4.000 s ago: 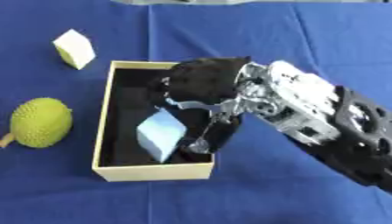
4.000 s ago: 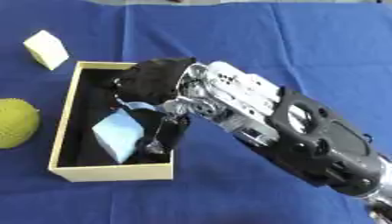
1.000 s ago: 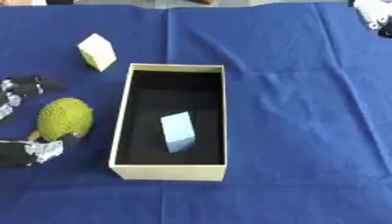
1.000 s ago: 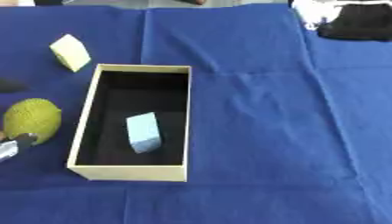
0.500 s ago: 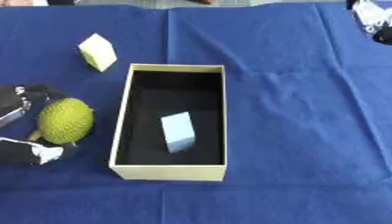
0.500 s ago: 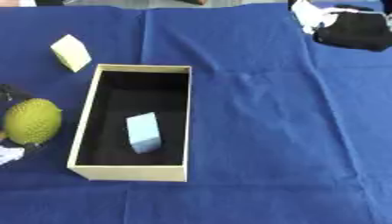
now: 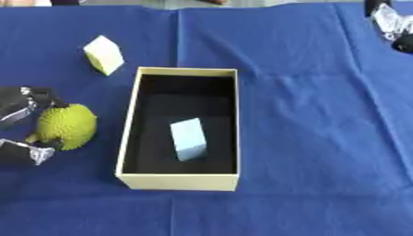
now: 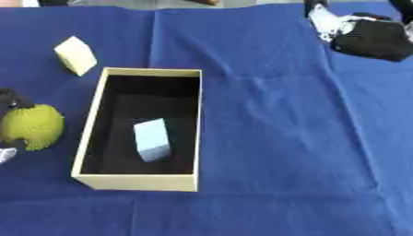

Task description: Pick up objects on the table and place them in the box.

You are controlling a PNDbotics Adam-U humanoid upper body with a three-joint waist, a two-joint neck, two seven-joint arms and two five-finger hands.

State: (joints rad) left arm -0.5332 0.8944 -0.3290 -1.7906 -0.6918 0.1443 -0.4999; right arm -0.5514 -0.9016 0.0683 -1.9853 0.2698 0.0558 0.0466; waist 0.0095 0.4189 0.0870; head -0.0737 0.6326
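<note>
While the left hand (image 7: 22,126) curls around the bumpy green fruit (image 7: 67,126), pale block (image 7: 188,138) in box (image 7: 179,181), right hand (image 8: 367,34) far corner — fingers unclear.

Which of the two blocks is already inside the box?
The pale blue block, on the box's black floor. The cream block sits outside on the blue cloth.

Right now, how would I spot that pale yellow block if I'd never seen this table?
Start at the open cream box with the black lining, in the middle of the blue cloth. Look just beyond its far left corner: the pale yellow block lies there alone on the cloth. Unlike the light blue block inside the box and the bumpy green fruit by the left hand, it is smooth, flat-sided and touched by nothing.
</note>
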